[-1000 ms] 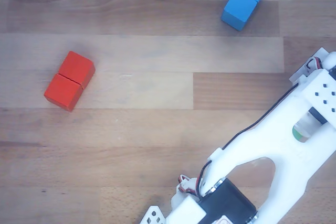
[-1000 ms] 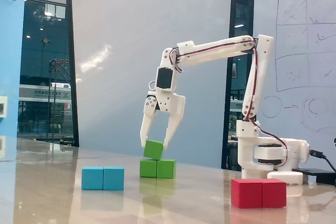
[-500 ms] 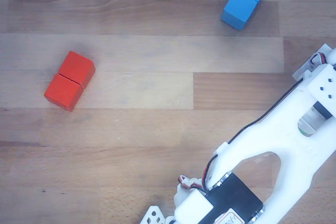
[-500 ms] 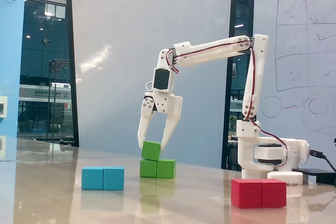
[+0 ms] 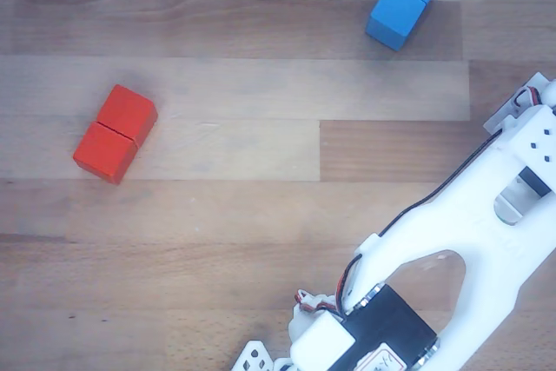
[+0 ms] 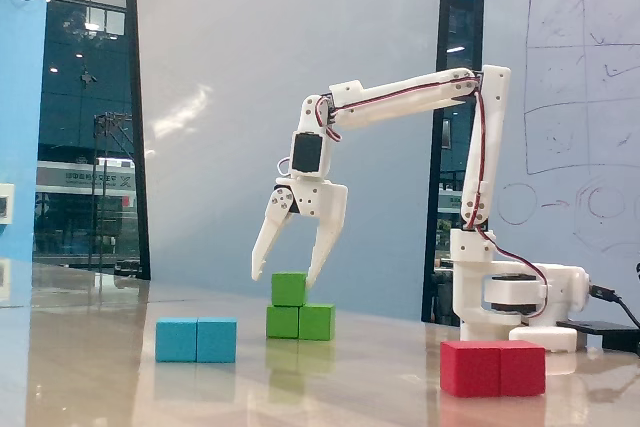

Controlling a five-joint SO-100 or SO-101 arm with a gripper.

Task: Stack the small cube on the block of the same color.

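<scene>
Pincer [image 6: 284, 277] now apart; cube [image 6: 288, 289] released

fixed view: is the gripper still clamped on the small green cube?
No. The gripper stands open, its fingers spread clear of the small cube, which rests on the left half of the green block.

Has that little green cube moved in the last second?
Yes. The small cube dropped from tilted above onto the green block, left half; gripper open.
</scene>
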